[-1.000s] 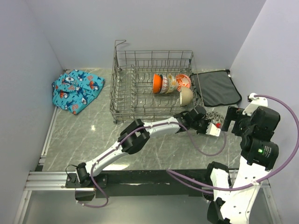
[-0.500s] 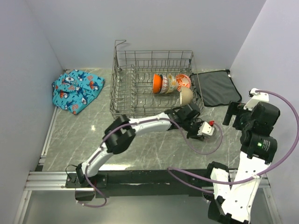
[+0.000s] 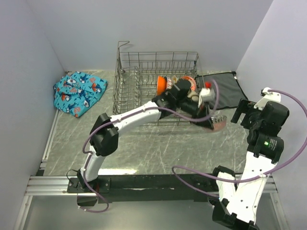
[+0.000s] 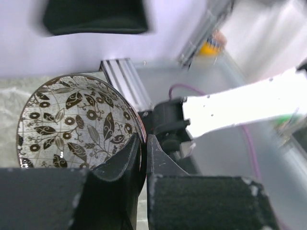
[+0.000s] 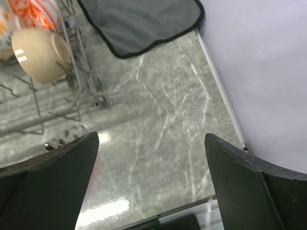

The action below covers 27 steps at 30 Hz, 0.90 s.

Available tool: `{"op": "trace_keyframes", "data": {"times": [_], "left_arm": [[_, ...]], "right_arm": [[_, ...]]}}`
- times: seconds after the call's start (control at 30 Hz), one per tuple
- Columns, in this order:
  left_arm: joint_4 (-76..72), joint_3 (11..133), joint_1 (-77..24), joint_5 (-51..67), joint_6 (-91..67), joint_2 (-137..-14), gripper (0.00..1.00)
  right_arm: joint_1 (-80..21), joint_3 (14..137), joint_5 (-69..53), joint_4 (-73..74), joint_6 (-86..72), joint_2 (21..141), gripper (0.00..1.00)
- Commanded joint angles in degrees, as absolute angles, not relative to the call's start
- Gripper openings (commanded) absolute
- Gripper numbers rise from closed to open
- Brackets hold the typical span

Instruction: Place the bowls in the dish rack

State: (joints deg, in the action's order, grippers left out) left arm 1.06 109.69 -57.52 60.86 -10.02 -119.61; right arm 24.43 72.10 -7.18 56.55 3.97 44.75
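A round glazed leaf-print bowl (image 4: pixel 72 120), black on white, is pinched at its rim by the left end effector (image 4: pixel 144 143) and held tilted just beside the near right corner of the grey wire dish rack (image 3: pixel 139 96). Other bowls (image 3: pixel 175 85) stand on edge inside. The right end effector (image 5: pixel 151 182) hangs spread wide over the open marbled surface (image 5: pixel 163 120), near a soft dark mat (image 5: pixel 139 24).
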Motion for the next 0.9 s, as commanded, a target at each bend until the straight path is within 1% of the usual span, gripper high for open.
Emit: {"op": "trace_keyframes", "data": {"times": [0.0, 0.07, 0.1, 0.13, 0.2, 0.23, 0.27, 0.33, 0.4, 0.57, 0.8, 0.87], "left_arm": [[-19.2, 112.6, -51.1, 60.4, -40.5, -118.9, 0.01], [-25.1, 114.1, -47.5, 56.9, -51.7, -119.7, 0.01], [-27.1, 113.6, -46.2, 54.8, -54.6, -119.4, 0.01], [-28.5, 112.3, -45.1, 50.1, -56.7, -118.8, 0.01], [-27.4, 111.7, -42.1, 45.8, -60.3, -117.2, 0.01], [-26.7, 111.4, -41.1, 41.5, -62.1, -116.6, 0.01], [-21.0, 111.6, -39.6, 39.0, -63.2, -116.1, 0.01], [-17.4, 110.9, -38.0, 33.4, -65.9, -115.1, 0.01], [-13.9, 110.4, -36.2, 31.6, -70.2, -114.9, 0.01], [-14.4, 108.5, -34.9, 26.6, -77.3, -116.5, 0.01], [-20.4, 105.6, -34.9, 27.3, -85.6, -118.3, 0.01], [-24.9, 103.3, -34.8, 27.5, -87.5, -118.5, 0.01]], "right_arm": [[25.6, 74.4, -9.9, 51.5, -1.6, 44.3, 0.99], [25.7, 73.2, -10.7, 49.5, -3.7, 43.6, 1.00], [25.7, 71.8, -10.8, 48.9, -4.3, 43.1, 1.00], [25.7, 71.1, -11.2, 47.6, -5.4, 43.0, 1.00], [25.6, 69.1, -11.3, 46.7, -6.3, 43.1, 1.00], [25.6, 68.6, -11.1, 45.7, -7.1, 43.2, 1.00], [25.7, 68.1, -10.7, 45.4, -7.4, 43.5, 1.00], [25.7, 67.1, -10.2, 44.7, -8.3, 44.6, 1.00], [25.6, 66.1, -9.8, 44.3, -8.4, 45.5, 1.00], [25.7, 65.9, -8.3, 43.9, -8.1, 49.5, 1.00], [25.8, 65.6, -7.1, 43.4, -7.2, 52.8, 1.00], [25.8, 65.5, -6.9, 43.8, -6.7, 53.5, 1.00]]}}
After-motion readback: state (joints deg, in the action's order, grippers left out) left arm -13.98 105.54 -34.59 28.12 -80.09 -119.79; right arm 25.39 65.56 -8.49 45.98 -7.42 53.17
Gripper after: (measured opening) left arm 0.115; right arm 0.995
